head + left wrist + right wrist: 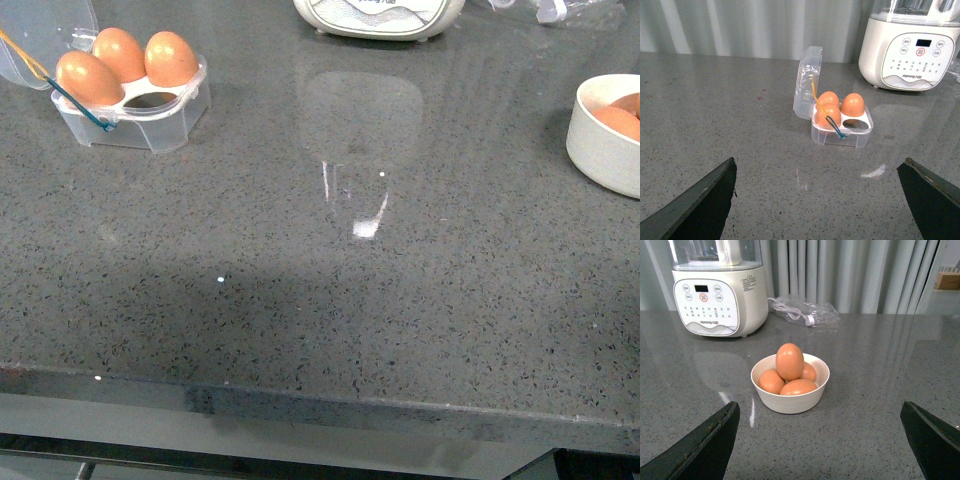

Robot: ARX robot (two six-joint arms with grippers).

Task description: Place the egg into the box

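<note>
Standing at the far edge of the grey bench (330, 300) in the front view, the white appliance (380, 18) has the box (135, 110) to its left and a little nearer the robot. The box's clear lid (45, 35) is thrown back. Three brown eggs (120, 52) fill three cells and the fourth cell (152, 99) lies bare. To the appliance's right, also nearer the robot, the white bowl (605, 140) is cut by the frame edge.

From the left wrist, the left fingers (700, 205) are spread wide with nothing between them, above bare bench. The box sits in front of the appliance, well apart from it.

From the right wrist, the right fingers (700, 440) are likewise spread wide and hold nothing. The bowl stands in front of the appliance, and the egg (789, 361) sits upright in it on top of three other eggs. A clear plastic bag (802, 314) lies just beside the appliance.
</note>
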